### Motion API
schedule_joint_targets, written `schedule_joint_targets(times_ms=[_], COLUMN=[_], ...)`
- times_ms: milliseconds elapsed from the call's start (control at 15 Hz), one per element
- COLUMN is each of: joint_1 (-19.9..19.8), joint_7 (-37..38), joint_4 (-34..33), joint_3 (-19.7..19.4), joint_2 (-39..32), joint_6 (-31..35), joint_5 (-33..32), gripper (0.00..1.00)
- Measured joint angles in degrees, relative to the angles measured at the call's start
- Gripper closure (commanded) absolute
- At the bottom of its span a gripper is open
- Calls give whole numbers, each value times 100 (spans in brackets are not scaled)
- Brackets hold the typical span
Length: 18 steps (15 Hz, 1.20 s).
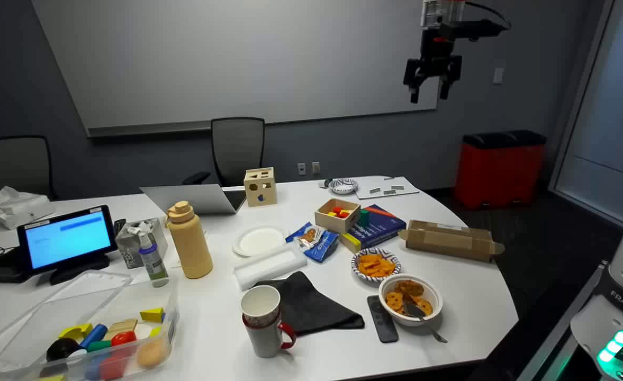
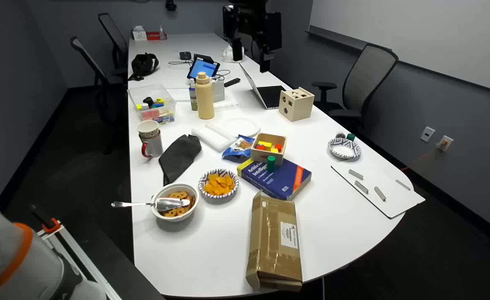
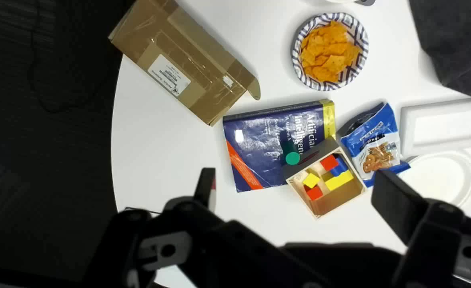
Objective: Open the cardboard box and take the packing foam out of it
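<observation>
The wrist view's edges crop the packing foam (image 3: 447, 126), cardboard box (image 3: 183, 60) and black cloth (image 3: 455, 44).

Gripper (image 1: 429, 97) up high on the right in an exterior view, pointing down, jaws spread, well above the table (image 1: 470, 296). Cardboard box (image 1: 446, 242) at the table's right edge, tabs sticking out at both ends. Blue book (image 1: 379, 227) just left of it, then blue snack bag (image 1: 323, 251). Packing foam (image 1: 270, 265) lies flat further left, between white plate (image 1: 261, 241) (far side) and black cloth (image 1: 311, 304) (near side). Patterned bowl (image 1: 360, 271) and black remote (image 1: 382, 319) right of the cloth. Red bin (image 1: 502, 177) far right, on the floor.
</observation>
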State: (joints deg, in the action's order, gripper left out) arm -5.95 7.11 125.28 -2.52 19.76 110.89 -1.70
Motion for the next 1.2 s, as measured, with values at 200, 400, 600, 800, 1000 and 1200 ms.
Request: schedule_joint_targets(times_ms=[200, 400, 600, 800, 1000, 1200], joint_1=[0, 51, 273, 640, 988, 1209], joint_7=[0, 66, 607, 1472, 2422, 3209], joint_4=[0, 39, 269, 535, 812, 1000], joint_3=[0, 174, 807, 1506, 1959, 1957], joint_2=[-2, -82, -338, -755, -1386, -2140], joint_6=[0, 12, 63, 110, 289, 434], joint_5=[0, -198, -869, -1653, -2728, -3853], gripper=[0, 0, 0, 0, 0, 0])
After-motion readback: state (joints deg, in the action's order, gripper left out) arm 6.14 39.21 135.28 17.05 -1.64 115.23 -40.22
